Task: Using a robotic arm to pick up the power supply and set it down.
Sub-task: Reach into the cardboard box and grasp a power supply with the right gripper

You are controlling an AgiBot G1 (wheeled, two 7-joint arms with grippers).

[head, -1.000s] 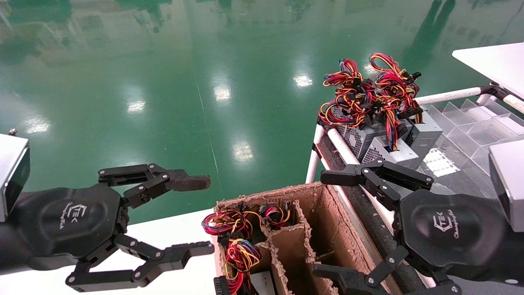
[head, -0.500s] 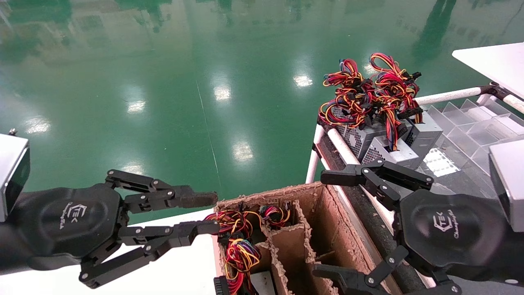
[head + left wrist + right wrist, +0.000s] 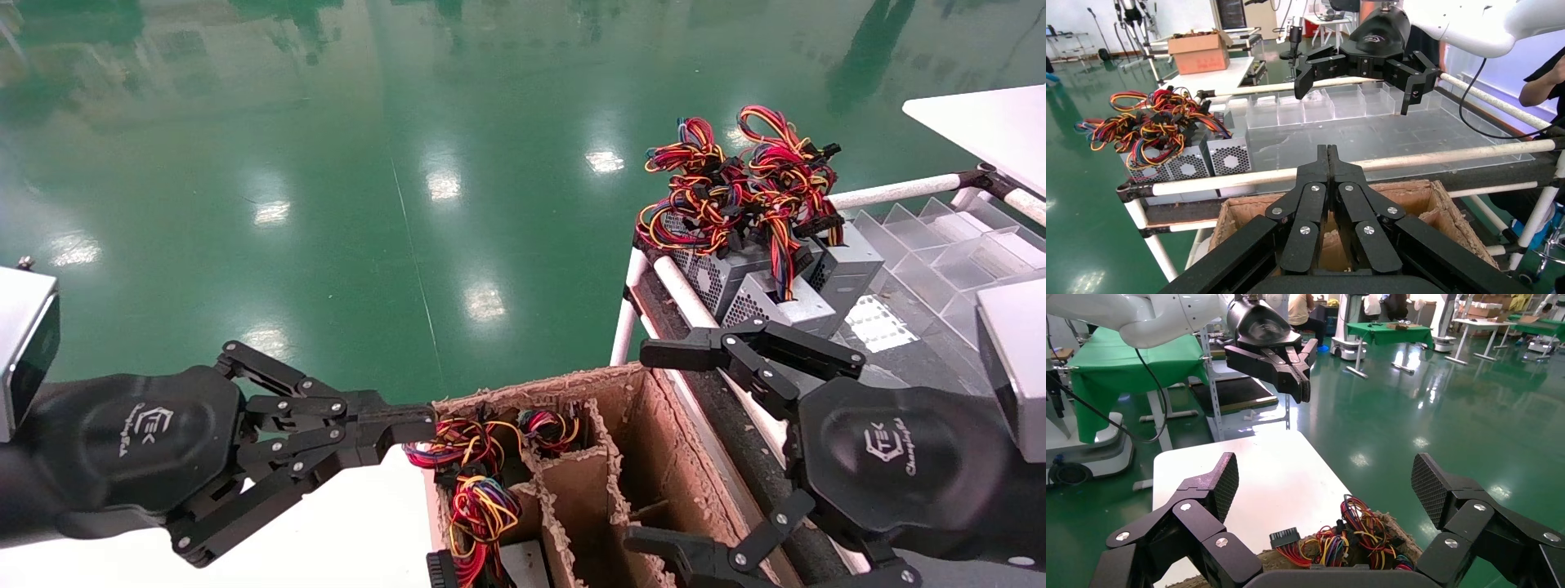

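Observation:
Silver-grey power supplies (image 3: 760,286) with perforated grilles and red, yellow and black wire bundles stand together on the rack's far corner; the left wrist view shows them too (image 3: 1211,160). More wire bundles (image 3: 467,461) fill the left cells of a cardboard box (image 3: 654,457), and their metal cases are mostly hidden. My left gripper (image 3: 429,423) is shut on nothing, tips at the box's left rim (image 3: 1327,150). My right gripper (image 3: 654,447) hangs open over the box's right side, holding nothing (image 3: 1326,481), with empty cells below it.
A white table (image 3: 351,523) lies under the left arm. A white-tube rack (image 3: 678,290) with clear plastic dividers (image 3: 940,245) runs along the right. The box's middle and right cells look empty. Green floor lies beyond.
My left gripper's fingers have closed from wide open to shut, tips staying near the box's left rim. The right gripper has not moved.

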